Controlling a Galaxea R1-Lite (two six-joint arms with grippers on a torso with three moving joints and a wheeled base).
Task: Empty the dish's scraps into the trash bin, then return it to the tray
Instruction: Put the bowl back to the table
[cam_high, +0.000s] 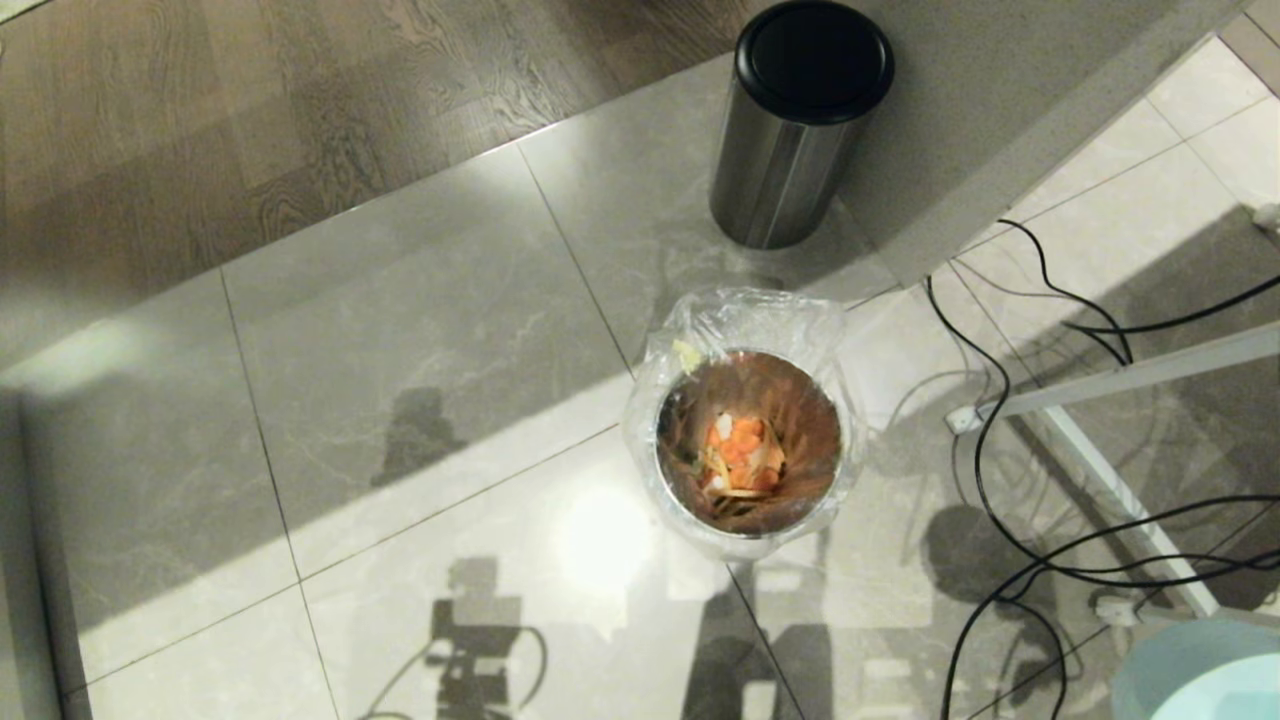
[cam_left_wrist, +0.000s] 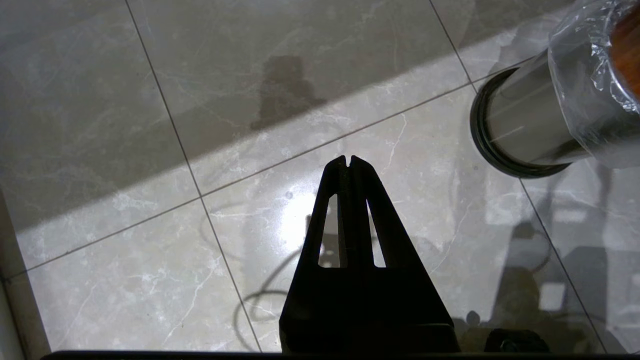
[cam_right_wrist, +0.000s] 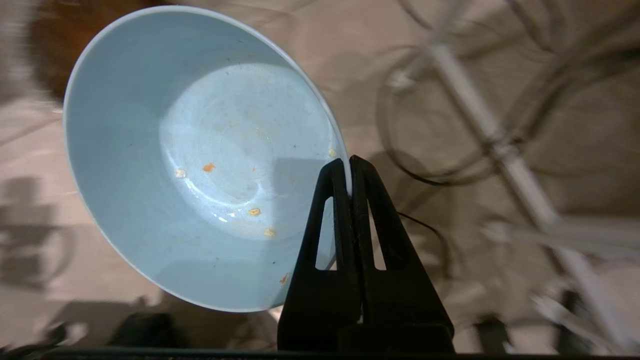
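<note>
the right gripper (cam_right_wrist: 348, 172) pinches the rim of the smooth pale blue dish (cam_right_wrist: 200, 160), nearly empty, beside the bin (cam_high: 748, 440), where orange scraps (cam_high: 742, 452) lie in crinkly plastic. the thin rim grip could slip on the way to the tray, unseen here. the left gripper (cam_left_wrist: 348, 161) hangs closed, empty.

bowl (cam_right_wrist: 150, 165): smooth, glossy pale blue
bin (cam_high: 748, 440): metal, crinkly clear plastic liner
floor (cam_high: 400, 400): glossy marbled tile
</note>
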